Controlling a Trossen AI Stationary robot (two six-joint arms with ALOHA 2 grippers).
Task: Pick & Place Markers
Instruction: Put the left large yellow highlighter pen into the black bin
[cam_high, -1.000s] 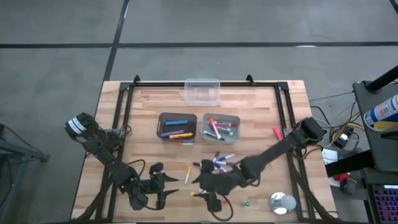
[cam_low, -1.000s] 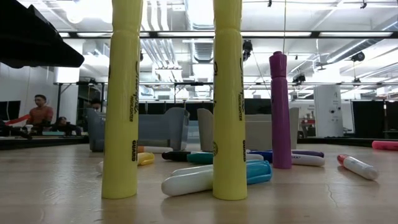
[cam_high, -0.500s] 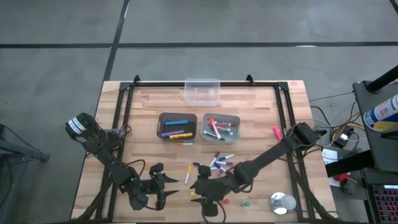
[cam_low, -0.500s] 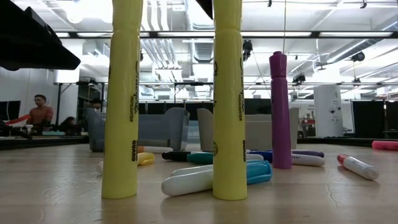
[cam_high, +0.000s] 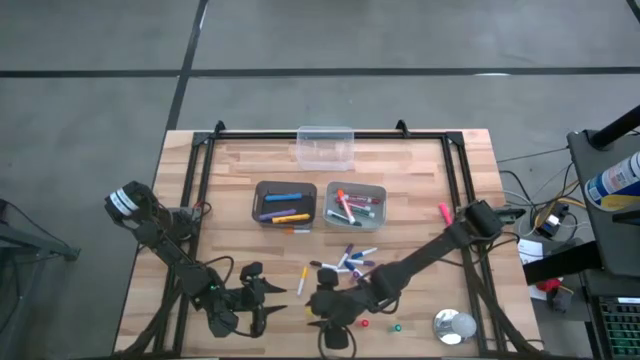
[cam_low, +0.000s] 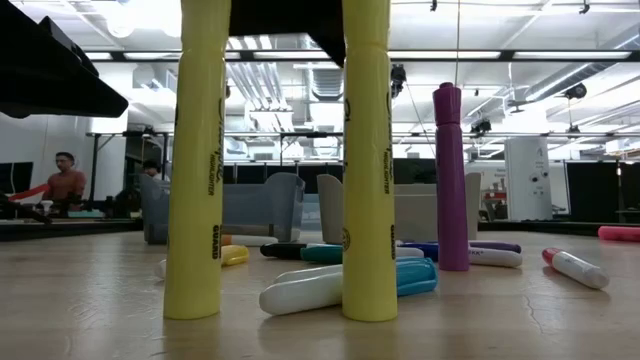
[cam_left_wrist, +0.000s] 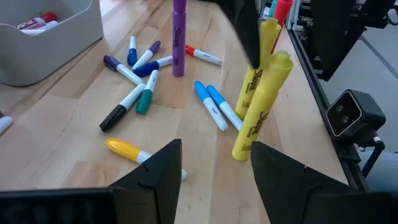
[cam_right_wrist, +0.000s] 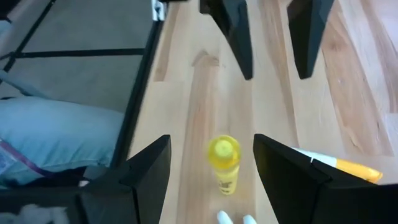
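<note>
- Wooden table (cam_high: 420, 190) from above: two grey bins, the left bin (cam_high: 284, 202) and the right bin (cam_high: 355, 204), sit in the middle with markers already inside, so that is likely where the rest go. A loose pile of markers (cam_high: 350, 260) lies just in front of the bins. The right gripper (cam_high: 326, 318) hangs over the front edge, by the yellow ones. The left gripper (cam_high: 262, 298) waits near it, to its left. A clear box (cam_high: 325, 146) sits at the back, a pink marker (cam_high: 444, 212) lies alone to the right, and a silver tape roll (cam_high: 454, 325) sits in the front corner.
- Low view: two yellow markers, one (cam_low: 198, 160) and another (cam_low: 367, 160), stand up tall, and a purple marker (cam_low: 451, 178) stands behind. A white marker (cam_low: 300, 293) and a blue one (cam_low: 415, 275) lie flat by them. People sit far off in the room.
- Left wrist view: the left fingers (cam_left_wrist: 160, 171) are spread apart, holding nothing. The two yellow markers (cam_left_wrist: 258, 102) stand close together, so grabbing one may knock the other over.
- Right wrist view: the right fingers (cam_right_wrist: 148, 165) are wide open and empty, right above one yellow marker's cap (cam_right_wrist: 223, 152). I think it is lined up to come down on it.
</note>
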